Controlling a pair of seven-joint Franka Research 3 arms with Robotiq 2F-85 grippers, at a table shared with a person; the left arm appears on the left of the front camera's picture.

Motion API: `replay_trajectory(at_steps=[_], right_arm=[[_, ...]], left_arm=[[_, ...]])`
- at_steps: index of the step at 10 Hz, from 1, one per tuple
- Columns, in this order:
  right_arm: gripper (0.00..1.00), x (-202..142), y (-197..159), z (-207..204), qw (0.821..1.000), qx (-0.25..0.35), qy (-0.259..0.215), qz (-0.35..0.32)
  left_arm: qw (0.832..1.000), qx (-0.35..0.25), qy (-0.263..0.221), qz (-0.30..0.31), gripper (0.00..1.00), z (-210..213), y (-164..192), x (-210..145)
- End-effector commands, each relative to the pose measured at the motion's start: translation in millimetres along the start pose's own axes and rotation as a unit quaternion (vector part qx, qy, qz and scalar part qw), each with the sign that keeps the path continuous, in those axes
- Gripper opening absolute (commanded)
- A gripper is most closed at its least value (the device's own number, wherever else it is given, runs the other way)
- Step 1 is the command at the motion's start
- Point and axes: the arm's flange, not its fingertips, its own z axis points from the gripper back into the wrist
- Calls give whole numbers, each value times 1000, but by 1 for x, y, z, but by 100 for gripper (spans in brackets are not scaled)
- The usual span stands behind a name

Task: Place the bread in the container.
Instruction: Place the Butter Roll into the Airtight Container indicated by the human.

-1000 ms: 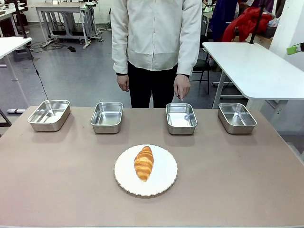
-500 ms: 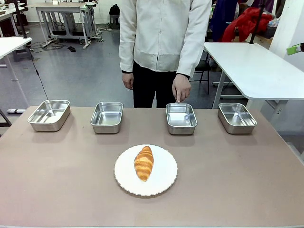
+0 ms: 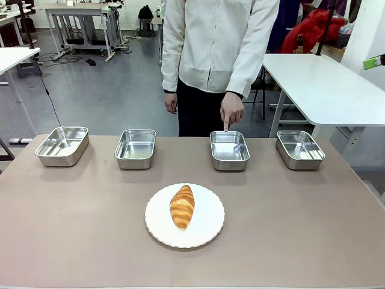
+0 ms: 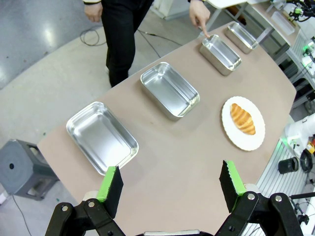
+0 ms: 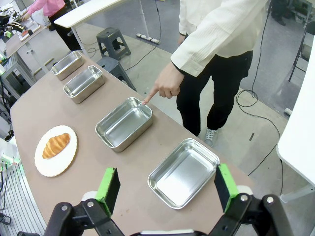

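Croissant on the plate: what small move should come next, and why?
Probably bring the right gripper, open and empty, down over the croissant. It lies untouched on the white plate, and the person's hand points at the third tray from the robot's left, which sits on the right arm's side of the middle.
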Motion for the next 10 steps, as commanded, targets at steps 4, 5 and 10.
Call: replay_trajectory(at_steps=[4, 5, 10], right_arm=[[100, 1, 2, 1, 1000, 3, -3, 2], [100, 1, 2, 1, 1000, 3, -3, 2], [100, 59, 31, -27, 999, -21, 33, -10]], left_arm=[[1000, -4, -10, -2, 100, 0, -1, 1], [1000, -4, -10, -2, 100, 0, -1, 1], [1000, -4, -10, -2, 100, 0, -1, 1]])
